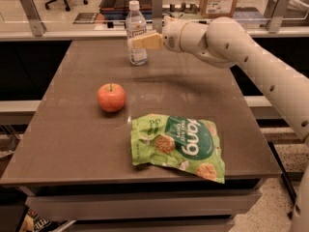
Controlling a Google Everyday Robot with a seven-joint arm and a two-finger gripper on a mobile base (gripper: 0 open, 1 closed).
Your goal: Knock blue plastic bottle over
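blue plastic bottle (136,25) upright by far table (193,83) edge | pincer (136,42) open, against it

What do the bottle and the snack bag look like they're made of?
The blue plastic bottle: probably thin clear plastic; the background shows through it. The snack bag: likely glossy plastic film, creased and shiny. The gripper is at the bottle's label.

Clear bluish glossy plastic bottle (136,25), far left; matt tan plastic gripper (138,42) at its right side; smooth, faintly sheened brown tabletop (72,129); crinkled shiny green foil snack bag (178,144), near right.
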